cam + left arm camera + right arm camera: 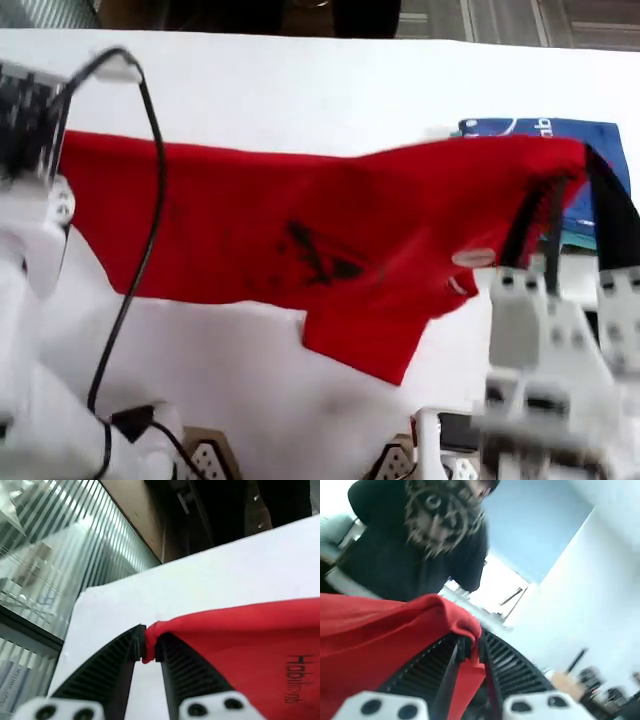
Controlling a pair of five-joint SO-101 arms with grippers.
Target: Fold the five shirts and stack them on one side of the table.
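Observation:
A red shirt (300, 225) with a dark print hangs stretched above the white table (300, 90), held up at both ends. My left gripper (149, 647) is shut on one corner of the red shirt (240, 640). On the high view's right side my right gripper (575, 170) pinches the other end, and the right wrist view shows that gripper (470, 647) shut on a bunched fold of the red shirt (380, 645). A folded blue shirt (575, 135) lies at the table's far right, partly hidden behind the red one.
White arm bodies stand at the near left (30, 300) and near right (550, 340). A black cable (150, 200) loops in front of the red shirt's left part. The table's far edge (300, 35) runs along the back.

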